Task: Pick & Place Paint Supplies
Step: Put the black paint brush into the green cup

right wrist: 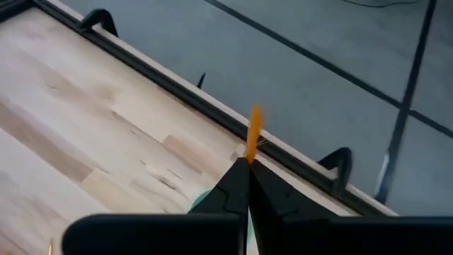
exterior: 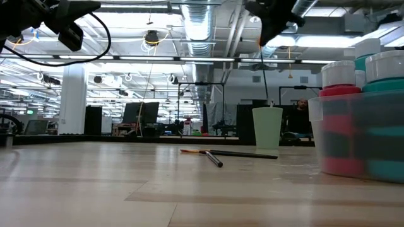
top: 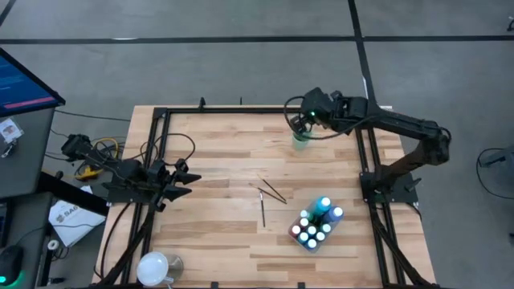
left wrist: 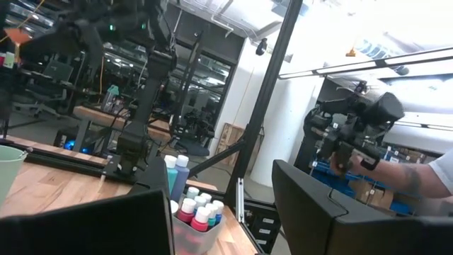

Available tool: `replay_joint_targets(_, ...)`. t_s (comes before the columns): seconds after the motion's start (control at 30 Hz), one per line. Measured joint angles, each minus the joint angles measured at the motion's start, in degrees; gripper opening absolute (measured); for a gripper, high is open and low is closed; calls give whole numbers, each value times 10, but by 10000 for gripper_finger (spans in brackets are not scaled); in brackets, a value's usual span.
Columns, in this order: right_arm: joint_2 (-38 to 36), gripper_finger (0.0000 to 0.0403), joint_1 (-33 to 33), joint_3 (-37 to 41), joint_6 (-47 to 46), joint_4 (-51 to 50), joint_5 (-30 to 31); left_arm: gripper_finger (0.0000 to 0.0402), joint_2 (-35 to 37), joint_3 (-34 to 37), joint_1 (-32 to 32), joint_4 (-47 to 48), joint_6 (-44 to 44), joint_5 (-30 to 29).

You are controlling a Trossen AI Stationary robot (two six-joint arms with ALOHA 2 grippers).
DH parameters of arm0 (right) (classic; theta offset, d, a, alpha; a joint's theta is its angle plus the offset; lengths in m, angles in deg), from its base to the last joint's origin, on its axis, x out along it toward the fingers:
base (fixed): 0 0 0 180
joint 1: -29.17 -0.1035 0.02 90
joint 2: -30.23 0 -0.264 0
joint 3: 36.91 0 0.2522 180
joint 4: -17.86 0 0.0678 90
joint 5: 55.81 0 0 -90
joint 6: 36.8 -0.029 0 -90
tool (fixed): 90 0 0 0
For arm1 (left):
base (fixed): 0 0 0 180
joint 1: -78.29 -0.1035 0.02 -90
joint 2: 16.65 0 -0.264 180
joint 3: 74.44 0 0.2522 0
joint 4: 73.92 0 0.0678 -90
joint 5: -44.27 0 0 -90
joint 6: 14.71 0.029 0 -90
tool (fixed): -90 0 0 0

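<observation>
Pinching a thin paintbrush with an orange tip (right wrist: 253, 134) between fingers pressed together, the right gripper (right wrist: 244, 170) hovers above the pale green cup (top: 300, 141) near the far edge of the light wooden worktop (top: 225, 160). The step in hand looks like dropping this brush into the cup. To do it well, the arm should centre the brush over the cup's mouth, keep it close to upright, lower it until the lower end is inside the rim, and only then part the fingers, so the light cup is not nudged or tipped. Three more thin dark-handled paintbrushes (top: 268, 196) lie on the bare wood near the middle of the worktop. Nearer the front right, small paint bottles with white caps (top: 316, 225) stand packed in a clear plastic tub (exterior: 353, 135). The left gripper (top: 178, 183) waits at the left edge, fingers spread and empty.
</observation>
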Motion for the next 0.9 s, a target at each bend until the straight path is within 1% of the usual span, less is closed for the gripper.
replay_joint_targets(0.07,-18,0,0,49,-6,48,-2,132,0,0,0,-1,0,0)
replay_joint_targets(0.2,-44,0,2,137,-28,107,-4,132,0,0,0,-2,0,0)
replay_joint_targets(0.4,-61,0,2,230,-41,183,-2,132,0,0,0,-3,0,0)
replay_joint_targets(0.6,-60,0,3,268,-47,215,-4,132,0,0,0,-4,0,0)
replay_joint_targets(0.9,-60,5,3,269,-56,209,-7,132,0,0,0,-5,0,0)
